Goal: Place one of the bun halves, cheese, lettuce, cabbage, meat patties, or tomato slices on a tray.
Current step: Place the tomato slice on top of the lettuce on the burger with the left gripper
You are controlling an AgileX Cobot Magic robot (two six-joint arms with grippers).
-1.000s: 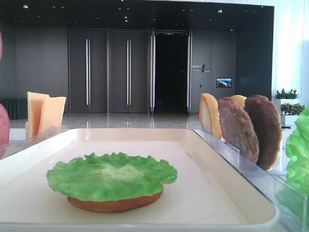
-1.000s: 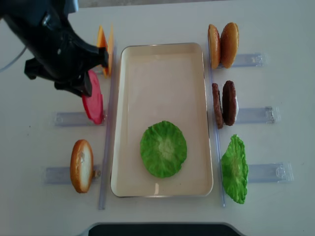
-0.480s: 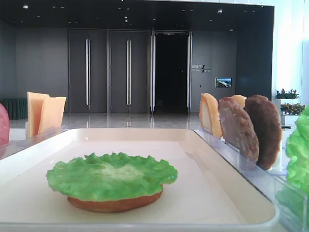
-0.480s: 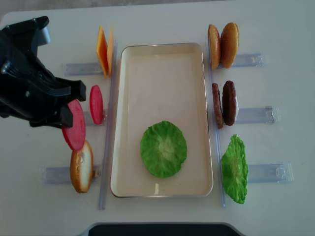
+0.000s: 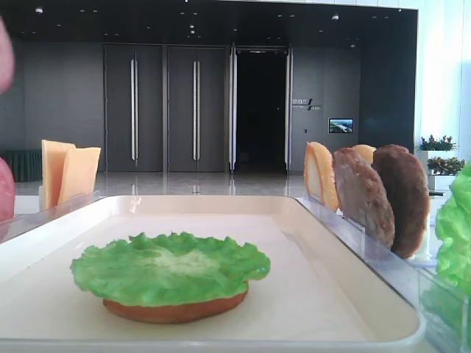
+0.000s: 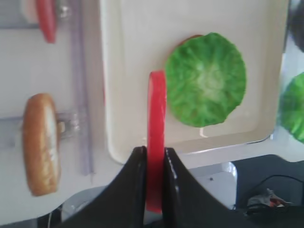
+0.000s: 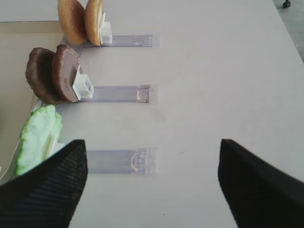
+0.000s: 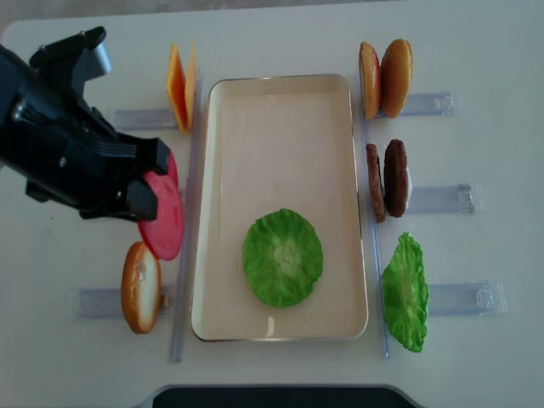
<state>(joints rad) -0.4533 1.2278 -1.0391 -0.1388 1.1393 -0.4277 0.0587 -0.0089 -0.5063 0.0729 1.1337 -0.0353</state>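
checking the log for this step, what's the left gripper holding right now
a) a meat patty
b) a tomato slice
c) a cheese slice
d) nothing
b: in the left wrist view the left gripper is shut on a red tomato slice held on edge, near the tray rim.

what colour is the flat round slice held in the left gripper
Red: the flat round tomato slice clamped edge-on in the left gripper, clearest in the left wrist view.

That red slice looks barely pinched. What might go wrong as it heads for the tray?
The left gripper holds the tomato slice by its edge only, so it might slip or twist free. Carried upright, it might land on edge and roll rather than settle on the lettuce. It may also clip the tray rim.
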